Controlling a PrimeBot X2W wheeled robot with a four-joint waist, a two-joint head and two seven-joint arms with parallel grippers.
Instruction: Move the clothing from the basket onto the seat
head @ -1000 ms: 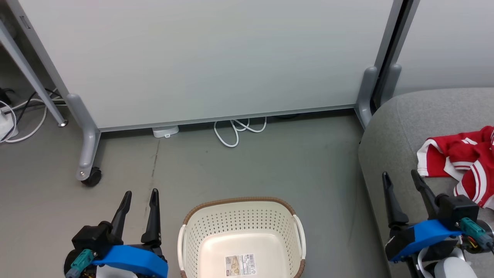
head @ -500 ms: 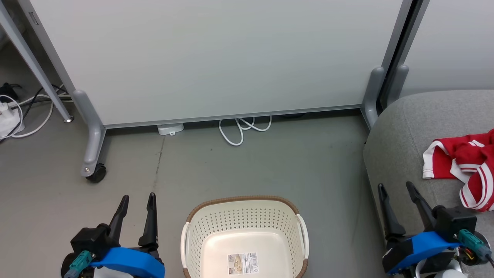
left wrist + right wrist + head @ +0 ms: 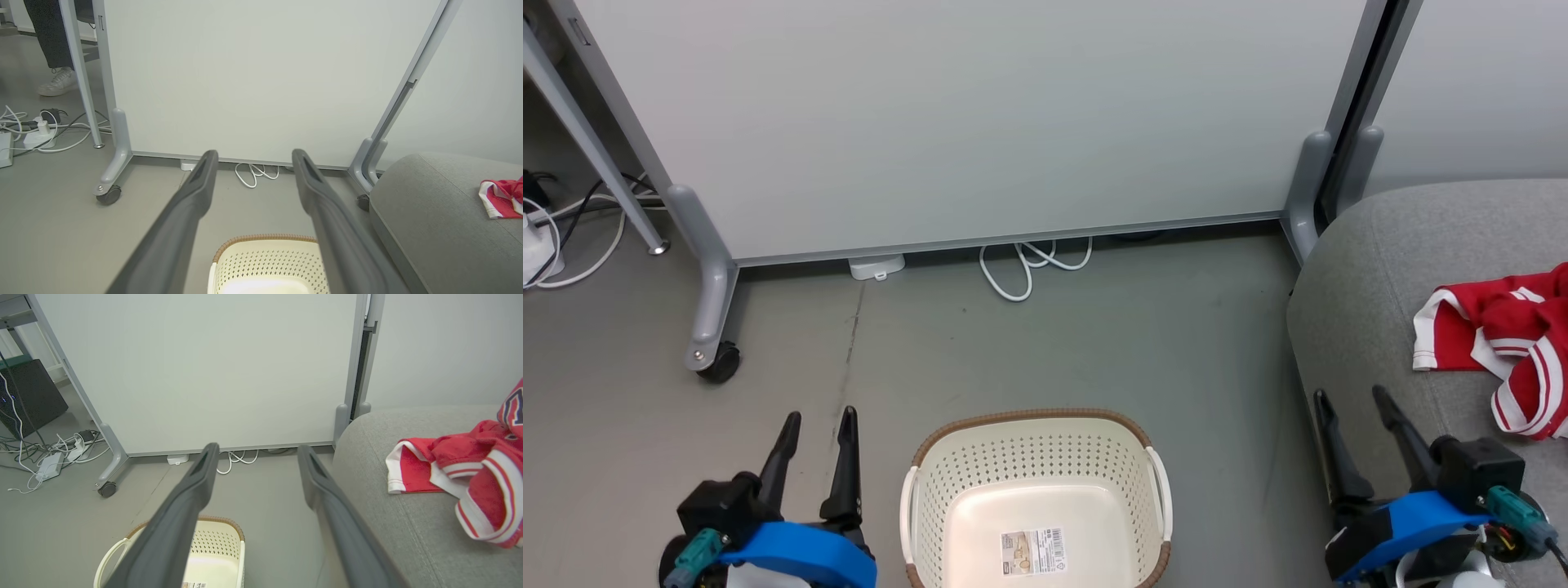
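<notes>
Your basket (image 3: 1029,469) sits empty between left gripper (image 3: 821,414) and right gripper (image 3: 1349,394), fingers open, holding nothing; clothing (image 3: 1486,327) lies on the seat (image 3: 1372,269), ahead-right of the right one

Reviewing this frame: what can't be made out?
Head view: the clothing on the seat runs off the right edge; garment count unclear.
Head view: the basket's near end is cut by the bottom edge.
Its label print is too small to read.
Left wrist view: person cropped by the top edge.

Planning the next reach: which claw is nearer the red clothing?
The right claw, by the grey seat holding the red clothing; the left claw sits to the left of the basket.
</notes>
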